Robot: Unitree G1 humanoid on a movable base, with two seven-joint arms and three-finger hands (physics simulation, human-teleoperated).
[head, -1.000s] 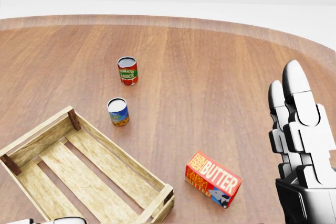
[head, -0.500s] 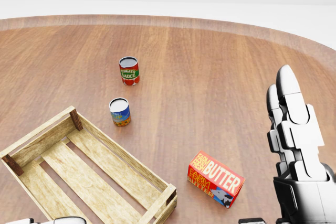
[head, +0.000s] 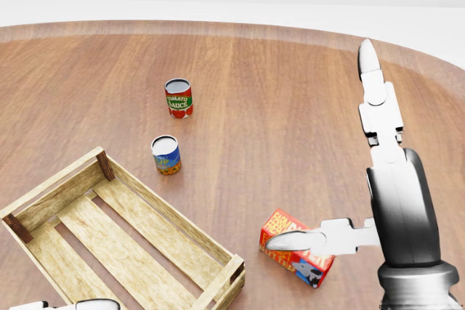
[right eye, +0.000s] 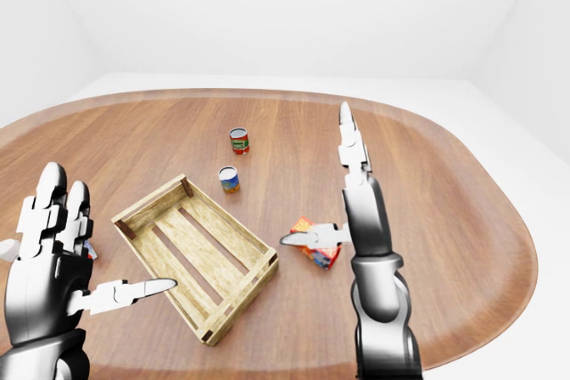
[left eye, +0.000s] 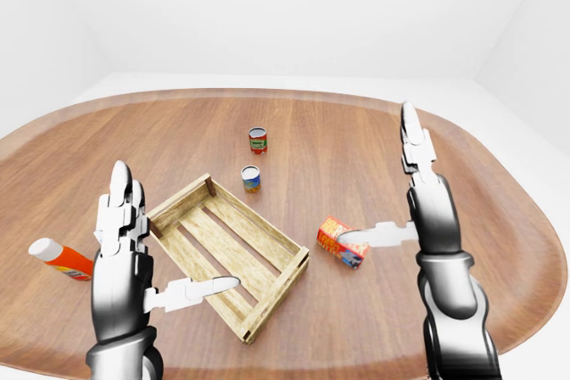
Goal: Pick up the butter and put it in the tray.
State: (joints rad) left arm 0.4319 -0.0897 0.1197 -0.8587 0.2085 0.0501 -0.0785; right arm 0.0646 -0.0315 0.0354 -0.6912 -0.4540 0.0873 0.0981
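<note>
My right hand [head: 389, 179] stands upright over the right part of the wooden table [head: 290, 92], its long fingers pointing straight up and its thumb [head: 305, 240] stretched out sideways to the left in the head view, so the hand is spread wide and grips nothing. The butter [head: 287, 250], a red and orange box with white lettering, lies flat on the table just right of the tray's near corner; in the head view my thumb crosses in front of it, and I cannot tell whether the thumb touches the box or hangs above it. The tray [left eye: 228, 251], a slatted wooden crate, sits on the table at a slant with nothing inside it, apart from the butter by a narrow strip of table. My left hand [left eye: 125, 246] is raised at the lower left of the left-eye view, fingers upright and thumb reaching out toward the tray's near side, also spread and holding nothing. Above the tray in the head view stand two cans, upright and apart from each other: a blue can [head: 166, 155] nearer the tray and a red tomato sauce can [head: 178, 98] farther up. An orange and white bottle [left eye: 59, 258] lies on its side at the far left of the left-eye view, just left of my left hand.
</note>
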